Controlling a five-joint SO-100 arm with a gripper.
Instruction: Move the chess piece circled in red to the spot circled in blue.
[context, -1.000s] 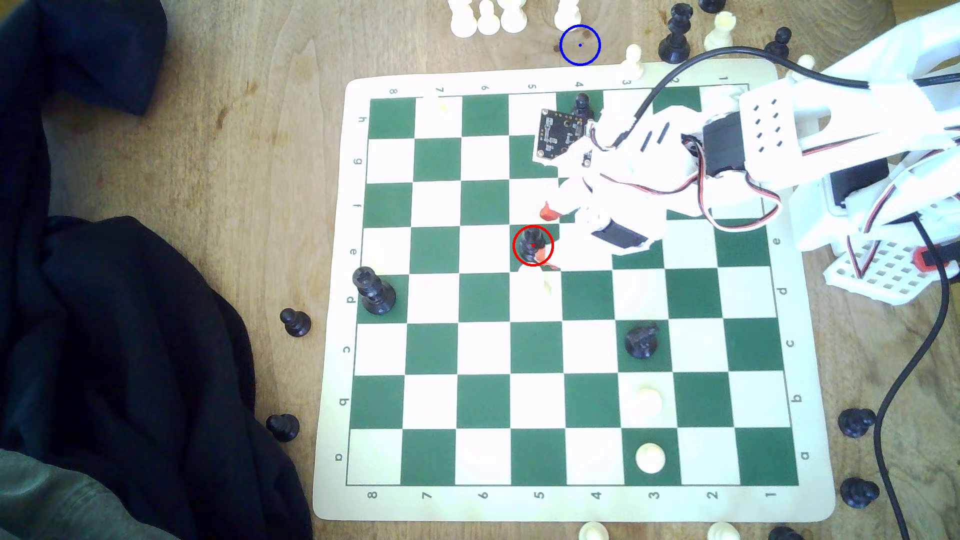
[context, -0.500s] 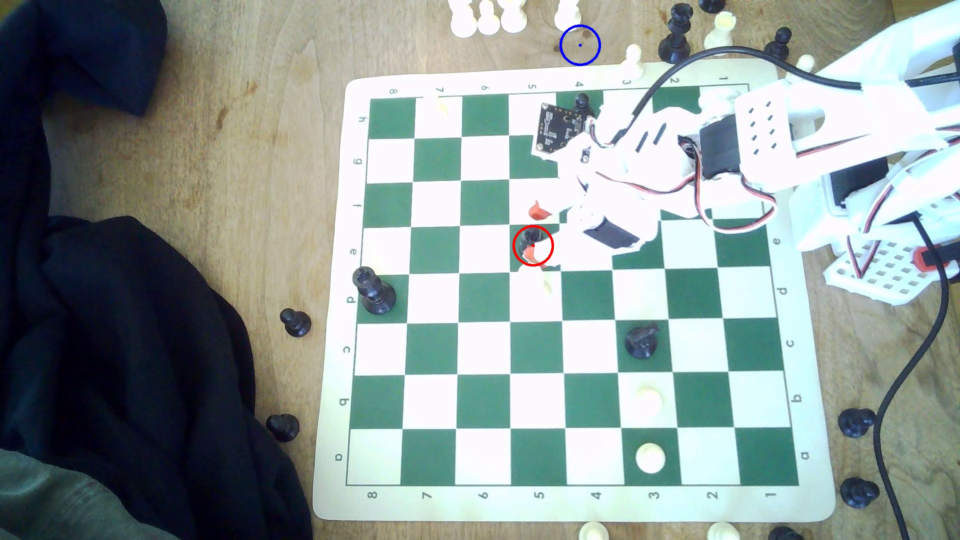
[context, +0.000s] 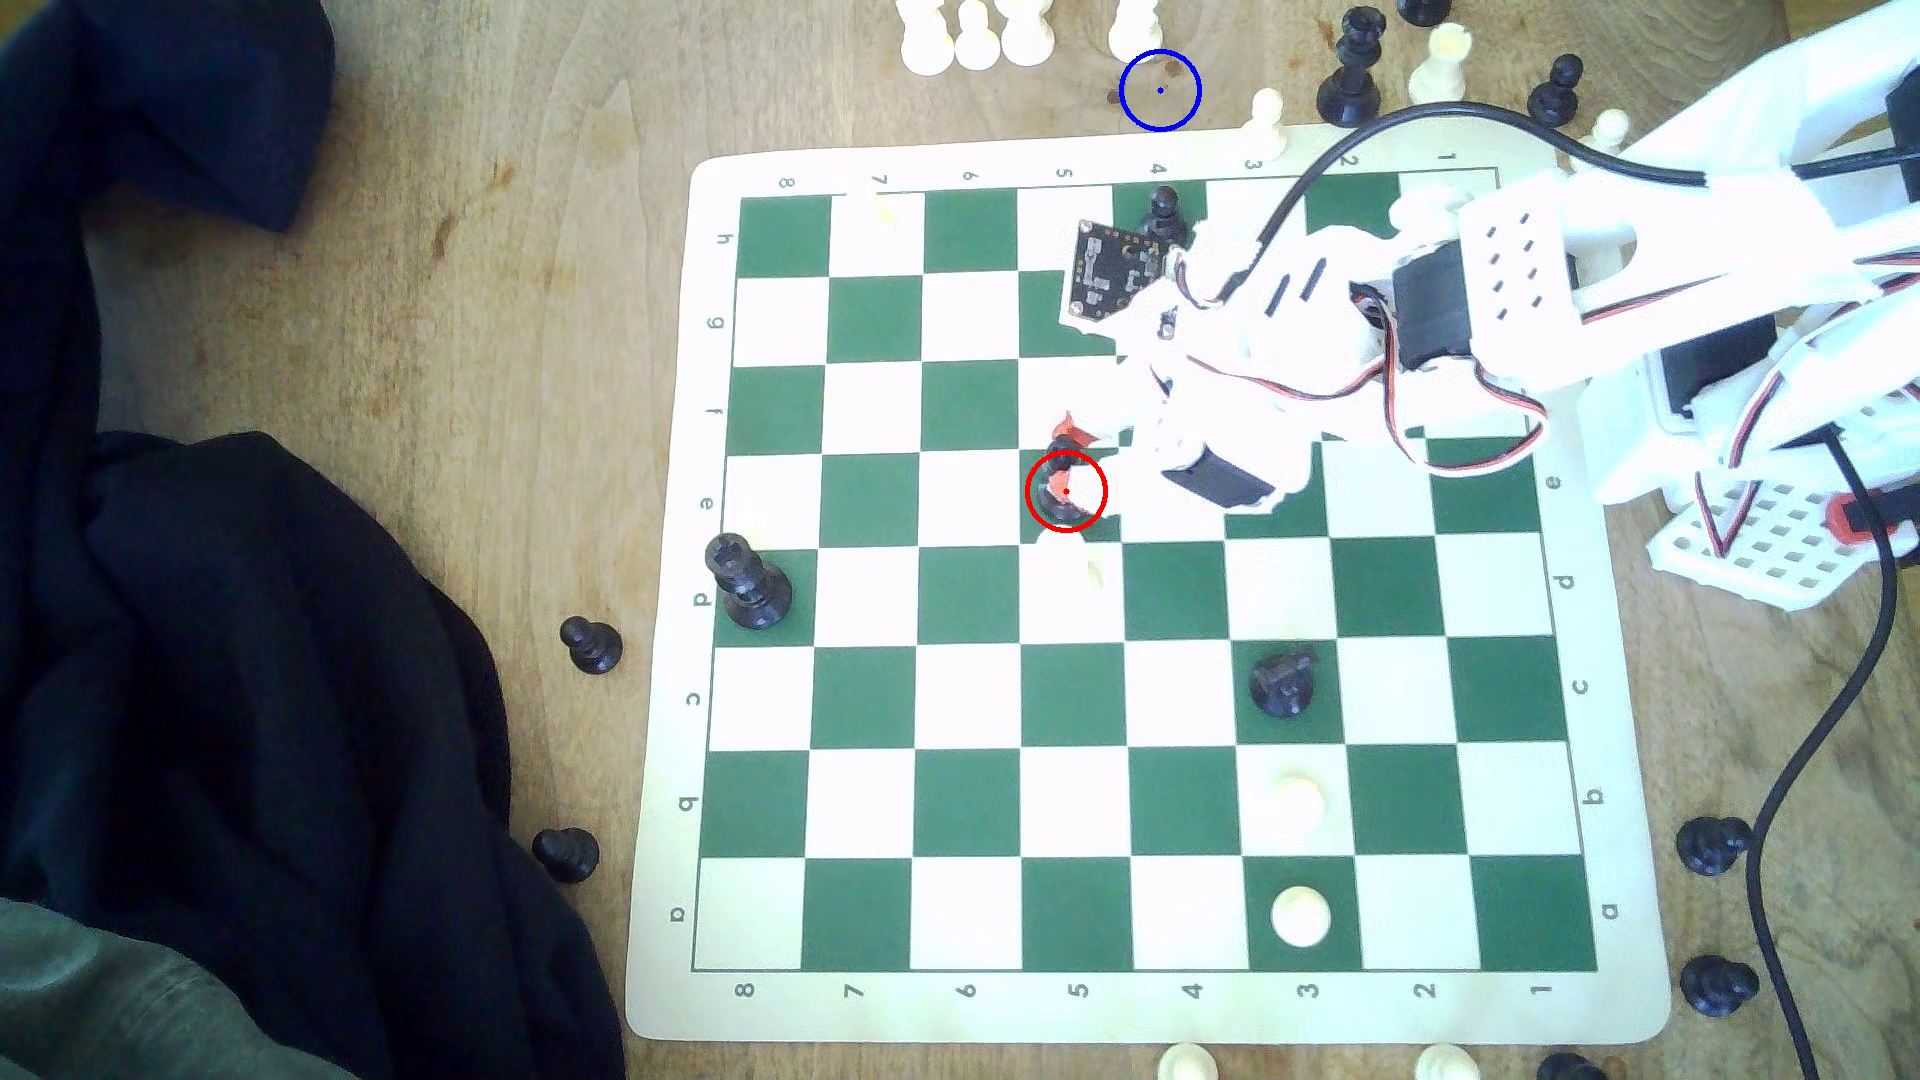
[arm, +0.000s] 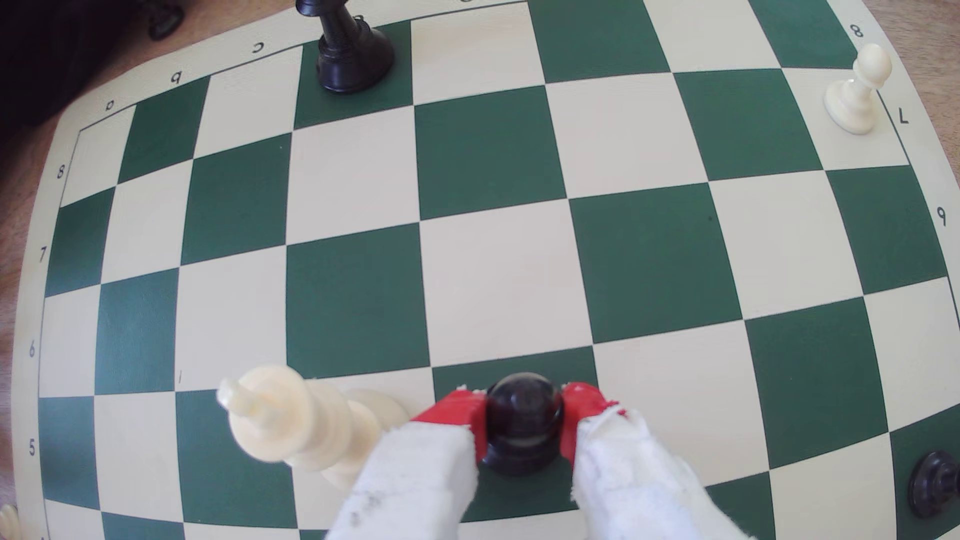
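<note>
In the wrist view the gripper (arm: 524, 415) has its two red-tipped fingers (arm: 457, 415) pressed against either side of the black pawn (arm: 524, 423), clasping it at the head; the pawn stands upright on a green square. Just beside it stands a tall white piece (arm: 291, 415) on the neighbouring square, close to one finger. Farther out on the chessboard (arm: 498, 280) a tall black piece (arm: 353, 52) stands near the lettered edge, and a white pawn (arm: 857, 93) stands at the board's corner by the 7 mark. In the exterior view the same pawn (context: 1062, 488) sits inside the red ring on the green and cream mat (context: 665, 727), which lies on a brown wooden table (context: 468, 312). A black knight (context: 1285, 682) stands well apart, toward the exterior view's right. Dark cloth (context: 260, 675) is heaped on the exterior view's left. The blue-ringed spot (context: 1161, 90) lies off the board on bare wood, between a cluster of white pieces (context: 977, 36) and a white pawn (context: 1265, 114).
</note>
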